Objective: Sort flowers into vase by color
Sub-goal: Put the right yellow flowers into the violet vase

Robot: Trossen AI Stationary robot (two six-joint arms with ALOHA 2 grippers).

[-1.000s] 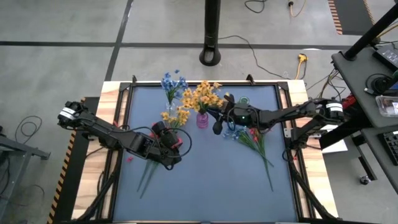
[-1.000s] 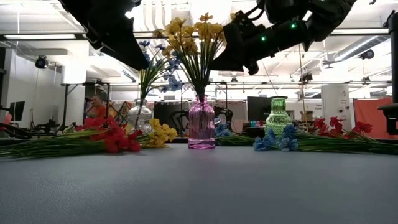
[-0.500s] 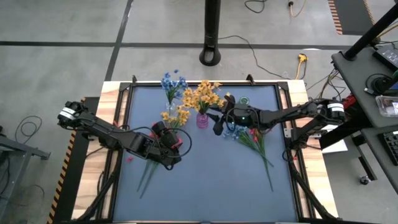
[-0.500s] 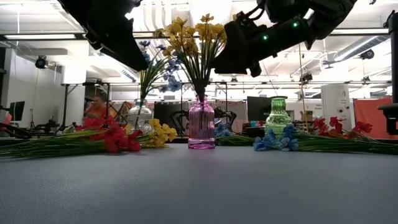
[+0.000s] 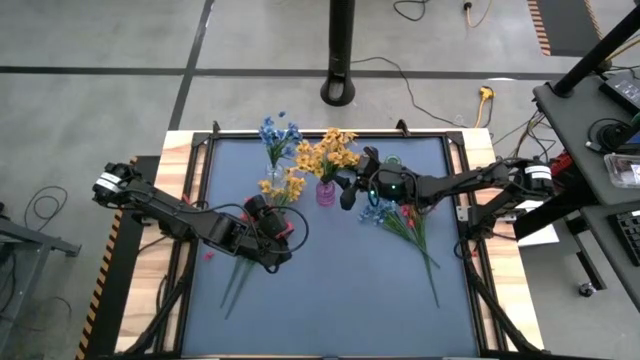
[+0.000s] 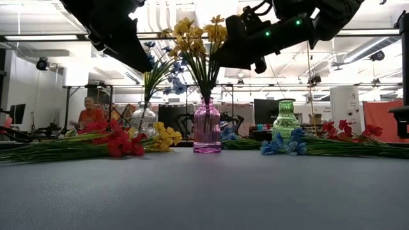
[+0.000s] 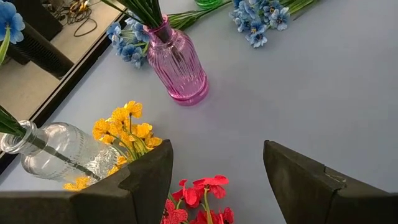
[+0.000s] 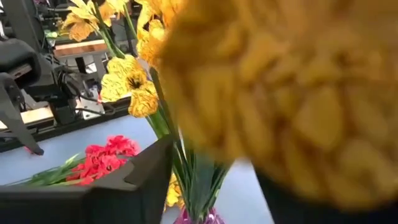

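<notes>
Yellow flowers (image 5: pixel 325 153) stand with their stems in the pink vase (image 5: pixel 325 193). My right gripper (image 5: pixel 346 188) hovers open and level right beside their blossoms (image 6: pixel 195 38). In its wrist view a blossom (image 8: pixel 280 93) close to the lens hides one finger. Blue flowers (image 5: pixel 278 133) stand in the clear vase (image 6: pixel 144 119). The green vase (image 5: pixel 392 162) has nothing in it. My left gripper (image 7: pixel 211 180) hangs open above red flowers (image 7: pixel 202 198) lying on the table. More yellow flowers (image 7: pixel 124 127) lie beside them.
Blue and red flowers (image 5: pixel 402 215) lie in a loose heap on the table's right half, stems toward the near edge. The near edge of the blue table top (image 5: pixel 340 300) is bare. A person (image 6: pixel 89 115) is in the room behind the table.
My right gripper has opened beside the yellow bunch in the pink vase and turned a little at the wrist. The bunch stays in the vase, and its blossoms have swayed slightly.
</notes>
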